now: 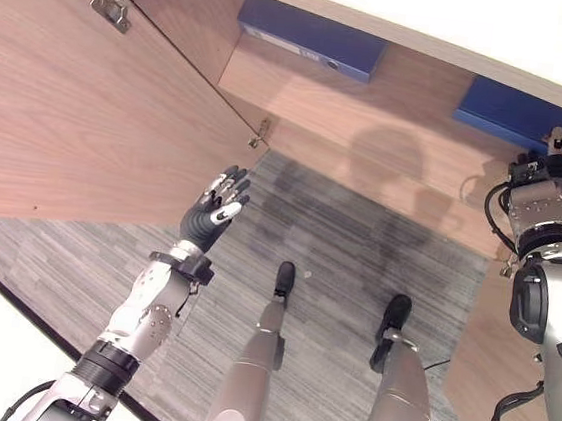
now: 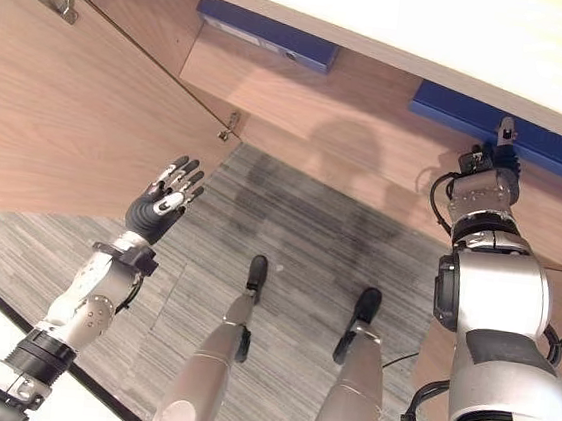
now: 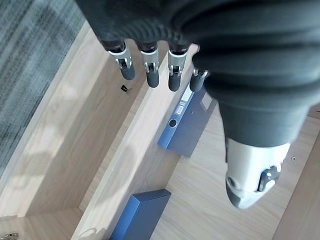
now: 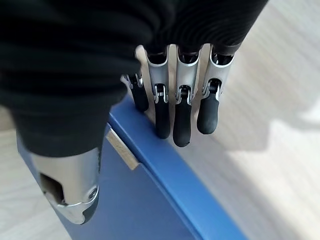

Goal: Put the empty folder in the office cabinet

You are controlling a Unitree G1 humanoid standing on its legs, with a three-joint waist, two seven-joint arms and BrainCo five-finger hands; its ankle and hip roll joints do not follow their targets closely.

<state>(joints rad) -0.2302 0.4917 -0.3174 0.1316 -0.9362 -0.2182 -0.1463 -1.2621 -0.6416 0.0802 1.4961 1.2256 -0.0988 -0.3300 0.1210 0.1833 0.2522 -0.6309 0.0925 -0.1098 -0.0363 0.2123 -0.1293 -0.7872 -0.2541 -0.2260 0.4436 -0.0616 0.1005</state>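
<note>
A blue folder [image 1: 517, 117] lies flat on the wooden shelf [image 1: 392, 112] inside the open cabinet, at the right. My right hand [image 1: 537, 169] reaches into the cabinet at that folder [image 4: 150, 200]. Its straight fingers [image 4: 181, 107] rest along the folder's edge on the shelf, and the thumb stretches over the blue cover. Over the carpet at the left, my left hand [image 1: 215, 214] hangs in the air in front of the cabinet with straight fingers [image 3: 151, 72] and nothing in it.
A second blue folder [image 1: 309, 35] with a labelled spine lies further left on the same shelf. The wooden cabinet door [image 1: 79, 119] stands swung open at the left. A pale top board [image 1: 461, 28] overhangs the shelf. Grey carpet [image 1: 355, 269] lies below.
</note>
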